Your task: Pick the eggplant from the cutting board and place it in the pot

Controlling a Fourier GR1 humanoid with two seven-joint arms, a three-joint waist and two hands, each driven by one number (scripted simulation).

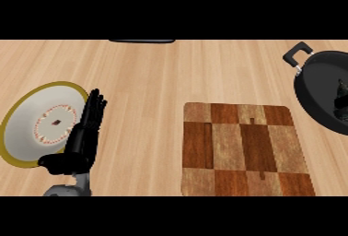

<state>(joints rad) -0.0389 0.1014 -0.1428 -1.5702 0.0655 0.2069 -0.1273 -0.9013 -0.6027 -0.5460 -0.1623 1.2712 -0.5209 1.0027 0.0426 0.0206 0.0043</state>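
The checkered wooden cutting board (245, 150) lies right of centre, and no eggplant shows on it. The black pot (316, 90) sits at the right edge, cut off by the frame, with its handle (297, 53) pointing to the upper left. Inside the pot, at the very edge of the view, a dark shape (340, 99) shows. It looks like part of my right hand, mostly out of frame, and anything under it is hidden. My left hand (85, 133) rests open at the lower left, fingers up, beside the plate.
A round white plate (27, 122) with an olive rim and a small patterned centre lies at the left, partly behind my left hand. A dark flat object (142, 41) peeks in at the far edge. Bare wooden counter (149, 92) runs between plate and board.
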